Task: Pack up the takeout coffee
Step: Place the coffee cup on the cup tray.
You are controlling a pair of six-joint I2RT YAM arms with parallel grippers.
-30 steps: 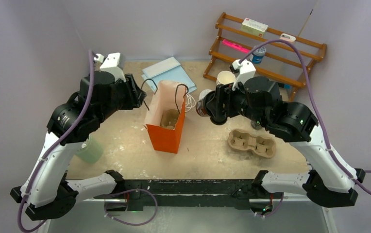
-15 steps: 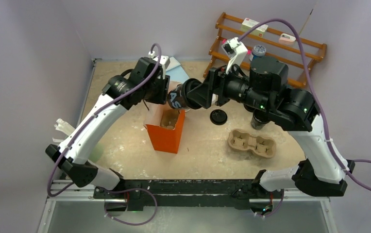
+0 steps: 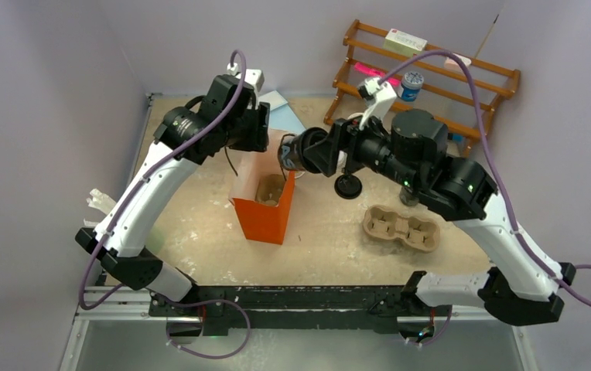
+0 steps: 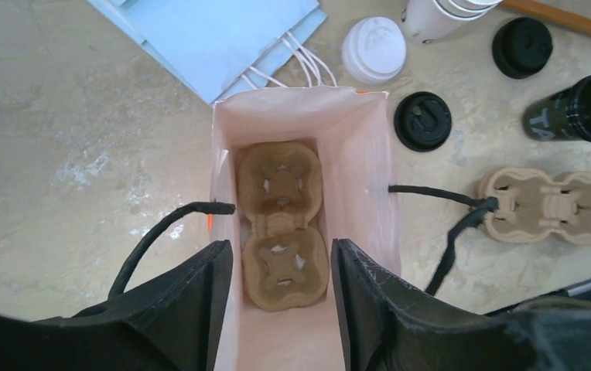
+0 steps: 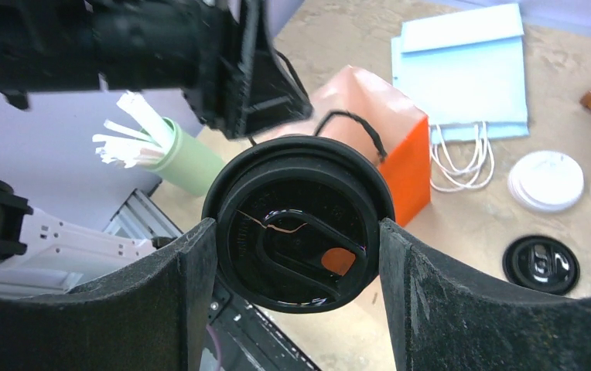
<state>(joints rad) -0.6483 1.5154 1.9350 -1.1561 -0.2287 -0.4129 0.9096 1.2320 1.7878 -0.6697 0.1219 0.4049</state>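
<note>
With right pincer [image 5: 296,232] gripping one lidded cup [image 5: 277,185] by the bag [image 3: 265,216], left pincer [image 4: 281,255] open, leaving a second cup [image 4: 579,108] unlidded, unpacked.

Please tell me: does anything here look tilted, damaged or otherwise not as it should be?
Yes. The right claw holds the lidded black cup on its side at the mouth of the orange bag, not upright as the carrier inside would need. Its lid also shows a thin pale line, perhaps a crack or a hair.
</note>
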